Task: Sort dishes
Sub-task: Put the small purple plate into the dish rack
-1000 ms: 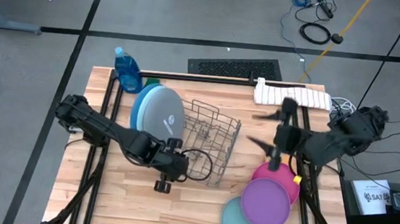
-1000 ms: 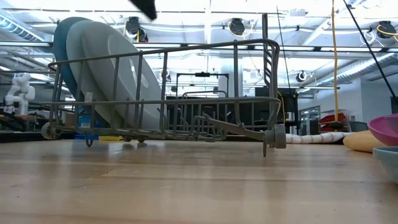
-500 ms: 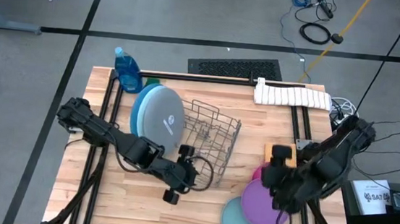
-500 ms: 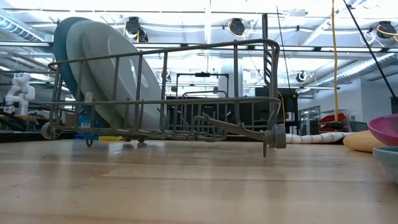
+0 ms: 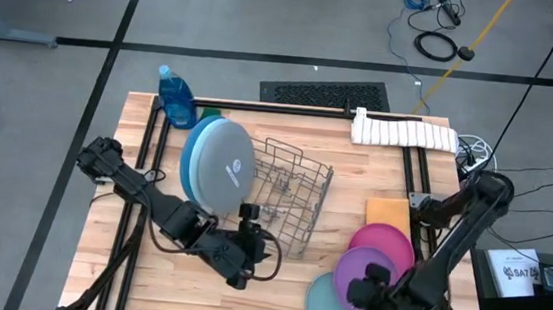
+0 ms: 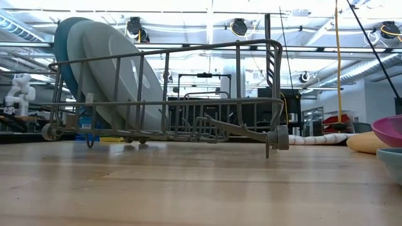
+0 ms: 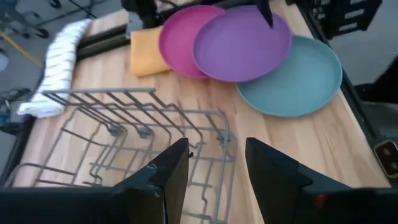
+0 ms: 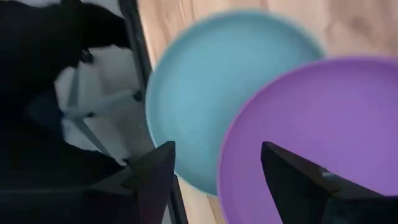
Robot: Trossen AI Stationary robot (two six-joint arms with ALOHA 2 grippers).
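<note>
While both arms reach over it, the wooden table is seen from above with the wire rack near its centre. Against the rack's nine o'clock end three large plates are stood on edge: a grey plate in front, a pale blue-grey plate behind it and a blue plate at the back, the same three showing tilted at the rack's left end in the low view. A rolled white towel is laid along the table's edge at one o'clock, and a blue bottle is stood at the eleven o'clock corner. Three small plates are stacked overlapping at about four o'clock from the rack: a purple plate is set uppermost, partly covering a pink plate on its twelve o'clock side and a teal plate on its seven o'clock side. An orange sponge is lain touching the pink plate at twelve o'clock. The left gripper is held just off the rack's six o'clock edge, its fingers parted and nothing gripped. The right gripper is poised over the purple plate's six o'clock rim, its fingers spread wide apart with nothing between them.
</note>
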